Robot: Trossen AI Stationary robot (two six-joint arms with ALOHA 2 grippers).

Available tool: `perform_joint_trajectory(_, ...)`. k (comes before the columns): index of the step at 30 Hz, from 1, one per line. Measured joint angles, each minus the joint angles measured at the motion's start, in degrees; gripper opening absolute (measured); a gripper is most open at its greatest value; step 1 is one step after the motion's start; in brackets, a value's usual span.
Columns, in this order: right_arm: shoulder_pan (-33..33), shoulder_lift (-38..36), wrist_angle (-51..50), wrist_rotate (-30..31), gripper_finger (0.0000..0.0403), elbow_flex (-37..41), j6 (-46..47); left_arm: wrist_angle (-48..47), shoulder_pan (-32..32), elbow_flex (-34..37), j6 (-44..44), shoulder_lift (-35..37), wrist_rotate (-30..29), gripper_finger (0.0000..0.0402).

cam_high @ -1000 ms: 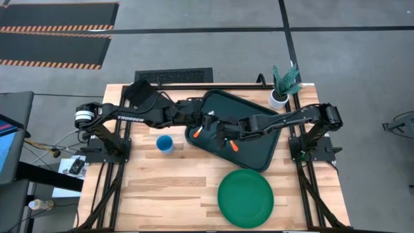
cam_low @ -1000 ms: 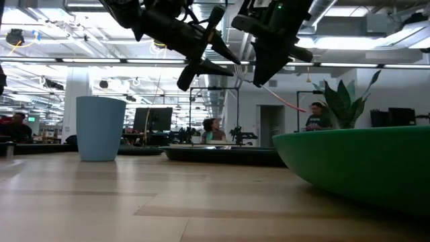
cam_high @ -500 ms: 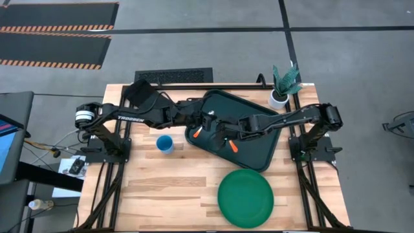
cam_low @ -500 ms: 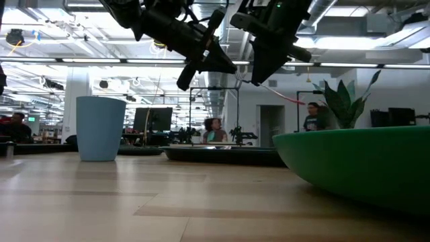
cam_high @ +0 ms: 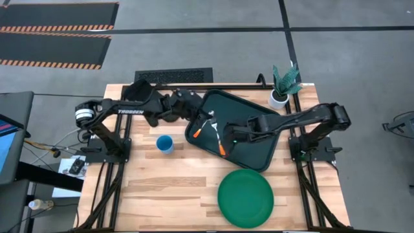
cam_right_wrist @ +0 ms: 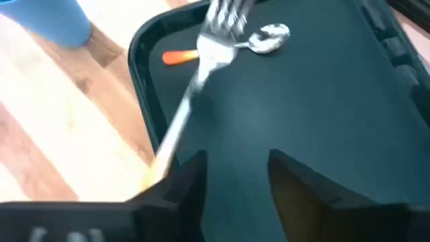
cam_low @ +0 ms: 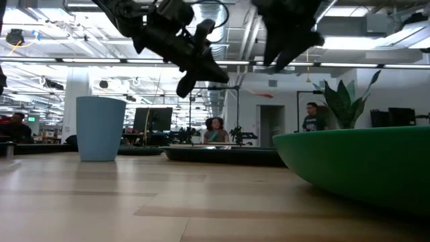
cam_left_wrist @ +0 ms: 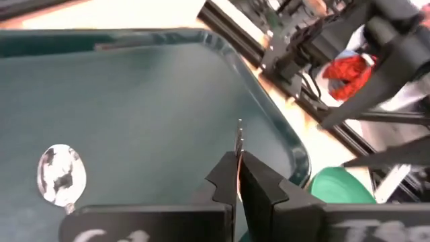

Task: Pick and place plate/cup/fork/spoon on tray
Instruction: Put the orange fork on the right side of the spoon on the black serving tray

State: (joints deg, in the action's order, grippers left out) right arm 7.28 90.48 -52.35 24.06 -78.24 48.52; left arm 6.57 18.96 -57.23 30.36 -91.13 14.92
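The dark tray [cam_high: 259, 147] sits at the far middle of the table. The orange-handled spoon [cam_high: 198, 131] lies on its left part, bowl [cam_left_wrist: 60, 173] up. The fork [cam_high: 222, 146] slants beside it, blurred in the right wrist view [cam_right_wrist: 201, 67]; my left gripper holds it above the tray. My right gripper [cam_right_wrist: 235, 176] hovers open above the tray, with the fork's handle next to one finger. My left gripper [cam_left_wrist: 239, 176] is shut over the tray's left rim. The blue cup [cam_high: 164, 143] and the green plate [cam_high: 245, 197] stand on the wood.
A white pot with a green plant [cam_high: 281, 85] stands at the tray's far right corner. Bare wood lies left of the plate and near the cup. Both arms reach over the tray from either side. People show in the room beyond the table.
My right gripper has let go of the fork and risen above the tray. The fork's orange handle has shifted toward the table's left. My left gripper has moved only a little; the spoon stays on the tray.
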Motion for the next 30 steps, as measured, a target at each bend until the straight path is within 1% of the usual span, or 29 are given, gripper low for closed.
perform_joint_trajectory(4, 1.9, -4.4, -6.4, 0.2, 0.0236, 0.0, 4.1, -0.4, 4.3, 0.0, -2.1, 0.0, 6.9, 0.0)
perform_joint_trajectory(5, 2.5, -5.5, -7.7, 0.6, 0.0242, 0.0, 5.1, -1.5, 5.2, -0.3, -3.5, 0.0, 8.2, 0.0)
perform_joint_trajectory(7, 4.0, -7.6, -10.1, 2.3, 0.0248, 0.0, 7.6, -7.2, 6.8, -2.3, -8.2, -0.4, 9.5, 0.0)
perform_joint_trajectory(10, 6.2, -10.1, -12.9, 5.6, 0.0247, 0.0, 11.3, -19.4, 8.8, -9.8, -18.0, -3.6, 11.7, 0.0)
perform_joint_trajectory(13, 8.0, -11.6, -15.0, 8.1, 0.0243, 0.0, 14.4, -31.4, 10.0, -20.9, -27.9, -9.9, 12.1, 0.0)
perform_joint_trajectory(16, 9.0, -12.1, -15.6, 9.3, 0.024, 0.0, 16.6, -40.3, 11.0, -32.0, -35.2, -17.4, 12.7, 0.0)
perform_joint_trajectory(19, 9.7, -11.7, -15.8, 9.5, 0.024, 0.0, 18.1, -47.5, 11.7, -40.3, -40.7, -24.2, 16.7, 0.0)
perform_joint_trajectory(22, 10.6, -10.9, -16.1, 9.5, 0.024, 0.1, 19.7, -52.5, 12.1, -45.6, -46.9, -29.5, 20.0, 0.0)
perform_joint_trajectory(25, 11.0, -9.2, -16.5, 9.3, 0.024, 0.2, 21.9, -54.2, 12.4, -48.7, -51.1, -33.6, 21.7, 0.0)
perform_joint_trajectory(28, 11.5, -7.8, -16.3, 9.2, 0.024, 0.0, 23.6, -54.1, 12.7, -50.7, -51.6, -36.7, 24.7, 0.0)
perform_joint_trajectory(30, 11.5, -6.7, -16.2, 9.0, 0.024, 0.1, 24.7, -52.8, 12.6, -51.4, -51.6, -37.9, 25.2, 0.0)
